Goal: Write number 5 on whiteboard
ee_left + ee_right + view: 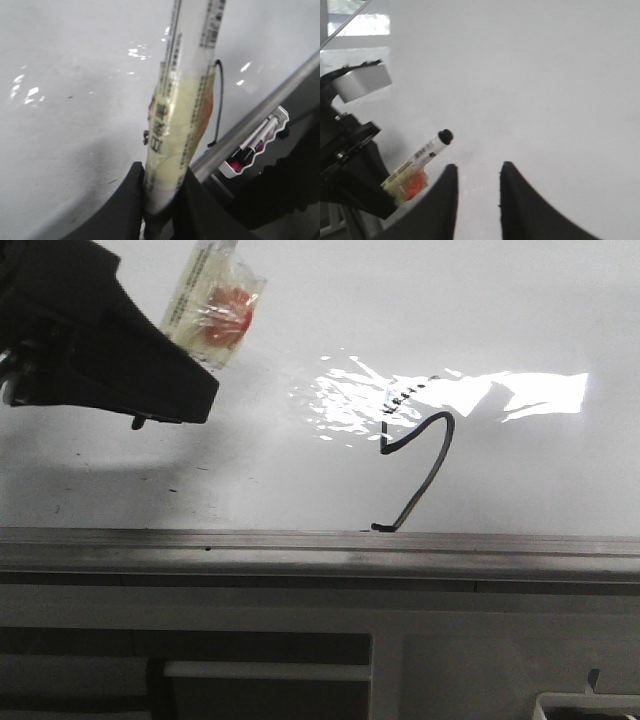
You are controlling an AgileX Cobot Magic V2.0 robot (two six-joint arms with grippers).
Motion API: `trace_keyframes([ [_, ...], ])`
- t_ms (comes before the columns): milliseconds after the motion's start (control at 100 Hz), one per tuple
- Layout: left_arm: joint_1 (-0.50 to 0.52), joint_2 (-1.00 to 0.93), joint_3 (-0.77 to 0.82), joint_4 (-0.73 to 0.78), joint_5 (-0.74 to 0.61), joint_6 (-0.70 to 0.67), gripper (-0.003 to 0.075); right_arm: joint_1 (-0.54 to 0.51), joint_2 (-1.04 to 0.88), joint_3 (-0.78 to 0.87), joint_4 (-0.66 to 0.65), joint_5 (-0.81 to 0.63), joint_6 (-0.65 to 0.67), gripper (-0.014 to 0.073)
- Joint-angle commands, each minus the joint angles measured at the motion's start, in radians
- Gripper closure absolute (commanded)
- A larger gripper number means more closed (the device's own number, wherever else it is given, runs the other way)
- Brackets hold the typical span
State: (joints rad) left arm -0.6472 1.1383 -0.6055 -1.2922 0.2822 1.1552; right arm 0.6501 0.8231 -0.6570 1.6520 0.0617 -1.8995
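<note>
The number 5 [418, 455] is a thin black hooked line on the whiteboard [520, 480], just above the grey edge rail [320, 545]. Glare covers its top. My left gripper [195, 355] is at the upper left, shut on a marker [213, 305] wrapped in yellowish tape with a red patch. It is well to the left of the 5. In the left wrist view the fingers [131, 192] clamp the marker [180, 115], with the 5 [220, 100] behind it. My right gripper [476, 170] is open and empty over the whiteboard [545, 75], near the marker [427, 150].
A white tray [257, 142] with spare markers hangs below the rail [250, 125]; its corner shows in the front view [590, 705]. Grey cabinet panels [450, 660] lie below the board. The left arm [347, 170] is close beside my right gripper.
</note>
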Motion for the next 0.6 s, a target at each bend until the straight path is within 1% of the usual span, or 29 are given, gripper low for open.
trace_keyframes([
  [0,-0.004,-0.016,-0.008,-0.109,-0.081,-0.013,0.0741,-0.002,-0.053,-0.027,0.047,-0.062,0.003,0.0668],
  [100,-0.027,-0.016,-0.004,-0.149,-0.140,-0.013,0.0741,-0.002,-0.080,0.000,0.064,-0.141,0.003,0.0659],
  [170,-0.073,-0.016,-0.004,-0.177,-0.196,-0.013,0.0741,-0.002,-0.086,0.030,0.066,-0.195,0.003,0.0659],
  [220,-0.123,-0.016,-0.004,-0.191,-0.248,-0.013,0.0741,-0.002,-0.086,0.050,0.079,-0.223,0.003,0.0659],
  [370,-0.277,-0.003,-0.004,-0.228,-0.471,-0.013,0.0741,-0.002,-0.086,0.097,0.096,-0.222,0.003,0.0659],
  [440,-0.326,0.009,-0.004,-0.266,-0.561,-0.013,0.0741,-0.002,-0.086,0.100,0.096,-0.220,0.003,0.0659],
  [490,-0.352,0.022,-0.010,-0.288,-0.593,-0.013,0.0741,-0.002,-0.086,0.100,0.096,-0.220,0.003,0.0659],
  [590,-0.376,0.061,-0.024,-0.296,-0.595,-0.032,0.0741,-0.002,-0.086,0.100,0.096,-0.219,0.003,0.0659],
])
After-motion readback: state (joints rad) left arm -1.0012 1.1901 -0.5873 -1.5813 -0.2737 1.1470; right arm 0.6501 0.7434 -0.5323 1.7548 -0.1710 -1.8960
